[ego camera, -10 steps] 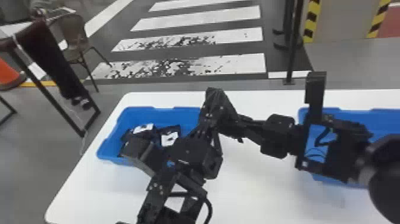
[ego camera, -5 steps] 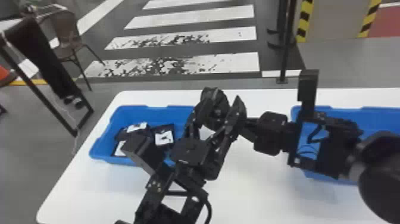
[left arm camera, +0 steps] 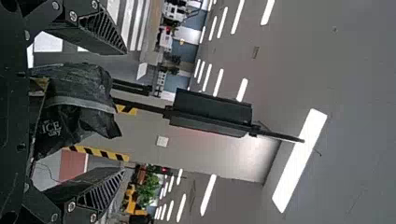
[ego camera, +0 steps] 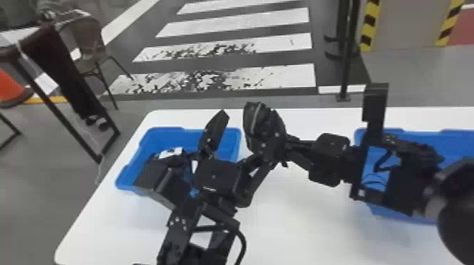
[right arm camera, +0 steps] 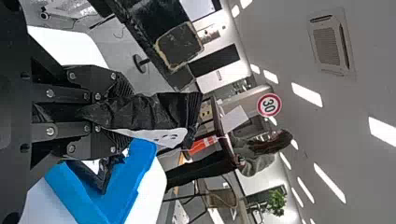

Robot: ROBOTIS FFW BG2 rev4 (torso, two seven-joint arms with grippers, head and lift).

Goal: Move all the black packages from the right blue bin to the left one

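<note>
Floor (ego camera: 46, 211): grey, running down the left edge of the head view.
White table (ego camera: 310, 225): spreading across the middle and lower frame.
Right blue bin (ego camera: 458, 141): sitting at the right edge, contents mostly hiding.
Left blue bin (ego camera: 155, 141): sitting left of centre, the robot partly covering it.
Left gripper (left arm camera: 124, 112): its jaws are spreading wider than in the two earlier head frames, one finger on either side of the held package (ego camera: 262, 130), clear gaps showing in the left wrist view.
Right gripper (right arm camera: 125, 114): pinching that package firmly, near centre of the head view.
Held package: hanging between the bins, so the transfer is remaining unfinished; the wider left jaws are probably readying for a handover.
Binned package (ego camera: 171, 153): lying in the left bin, white label showing.
Bins, grippers, packages: counting two bins, two grippers, one package in hand and at least one binned; the arm is hiding too much for a full total.
</note>
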